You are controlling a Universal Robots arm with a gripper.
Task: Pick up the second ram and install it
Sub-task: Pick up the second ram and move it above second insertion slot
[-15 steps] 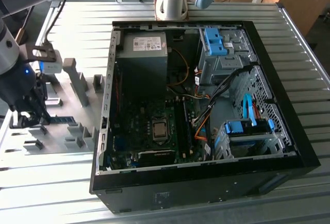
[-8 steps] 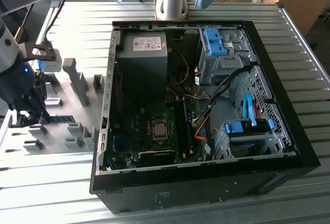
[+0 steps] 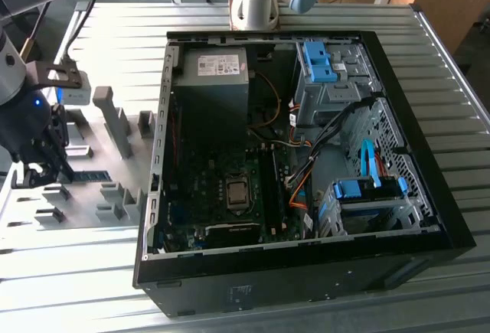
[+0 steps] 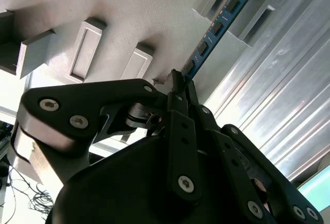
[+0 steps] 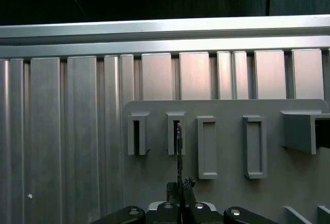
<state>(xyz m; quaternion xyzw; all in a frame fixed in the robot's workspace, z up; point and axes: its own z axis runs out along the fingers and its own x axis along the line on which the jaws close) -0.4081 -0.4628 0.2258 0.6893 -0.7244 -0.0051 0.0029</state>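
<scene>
— Exterior view: how far along is the job?
— Early. The arm's black gripper (image 3: 44, 171) hangs over a pale grey slotted fixture plate (image 3: 107, 222) at the exterior view's left. The second ram (image 3: 90, 174), a thin blue circuit-board stick with dark chips, is held there, well apart from the open black computer case (image 3: 306, 275).
— Second wrist view?
— Jaws clenched on the second ram (image 4: 214, 31) at its near end; its far end is free above the plate's raised slots.
— First wrist view?
— Edge-on between the jaws, already lifted. Carrying and seating remain, I judge. Underneath is a ribbed aluminium table (image 5: 51, 131), with a dark room beyond its edge.
</scene>
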